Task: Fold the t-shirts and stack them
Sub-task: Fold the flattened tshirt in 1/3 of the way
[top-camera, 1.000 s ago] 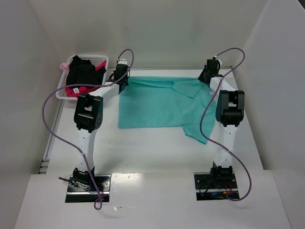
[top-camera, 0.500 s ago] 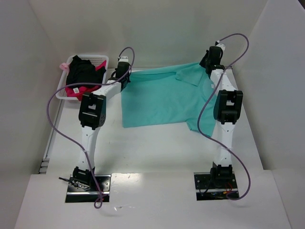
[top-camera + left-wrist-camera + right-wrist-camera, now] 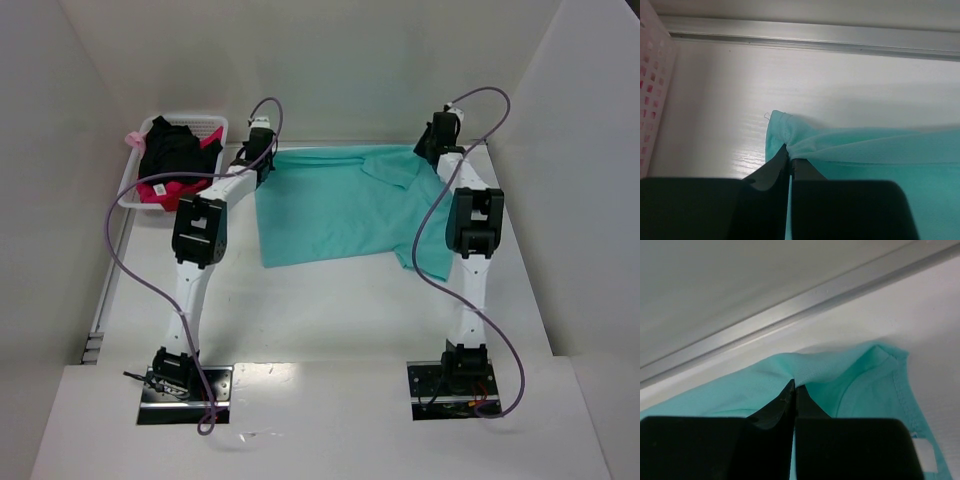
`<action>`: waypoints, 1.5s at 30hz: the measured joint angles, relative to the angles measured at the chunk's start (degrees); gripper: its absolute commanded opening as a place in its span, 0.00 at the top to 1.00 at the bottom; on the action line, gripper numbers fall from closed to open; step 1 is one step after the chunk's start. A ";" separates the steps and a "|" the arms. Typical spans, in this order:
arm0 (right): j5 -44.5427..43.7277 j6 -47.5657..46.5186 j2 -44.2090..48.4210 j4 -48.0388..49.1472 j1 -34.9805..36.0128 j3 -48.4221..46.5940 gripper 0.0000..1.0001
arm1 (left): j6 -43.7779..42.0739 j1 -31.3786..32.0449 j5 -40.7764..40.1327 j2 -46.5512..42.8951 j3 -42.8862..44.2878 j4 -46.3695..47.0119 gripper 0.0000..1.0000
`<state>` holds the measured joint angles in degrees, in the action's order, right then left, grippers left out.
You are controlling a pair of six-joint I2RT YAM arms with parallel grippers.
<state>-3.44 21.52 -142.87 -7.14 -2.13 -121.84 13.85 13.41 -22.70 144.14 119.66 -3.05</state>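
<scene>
Teal t-shirt pinched: left tool, right tool clamped

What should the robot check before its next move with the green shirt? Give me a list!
1. Left gripper pinching the teal t-shirt: ok, shut near its corner.
2. Right gripper pinching it too: ok, shut on the far edge.
3. Shirt lying smooth: not ok, folds near the collar.
4. Black t-shirt and pink-red t-shirt out of the way in the basket: ok.
5. Right arm's cable clear of the cloth: cannot tell.
</scene>
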 measured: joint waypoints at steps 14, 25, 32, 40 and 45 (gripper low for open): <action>0.85 -0.39 35.32 1.31 0.00 27.74 0.99 | -1.51 3.65 -2.43 -30.62 -20.87 0.70 1.00; 0.87 -0.31 50.05 4.33 0.00 40.19 0.99 | -1.95 4.52 -4.07 -42.53 -33.81 1.70 1.00; 0.20 0.13 49.59 4.46 0.00 42.47 0.99 | -3.15 4.57 -4.09 -39.39 -32.54 1.11 1.00; -0.44 0.31 38.40 5.03 0.00 36.87 0.99 | -3.43 4.57 -4.07 -25.38 -21.33 0.48 1.00; -0.20 0.22 26.99 4.57 0.00 27.43 0.99 | -3.28 4.59 -4.02 -16.90 -12.22 -0.37 1.00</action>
<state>-3.64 21.74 -115.87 -2.57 -2.13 -94.41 10.57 18.00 -26.72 127.24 107.44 -3.42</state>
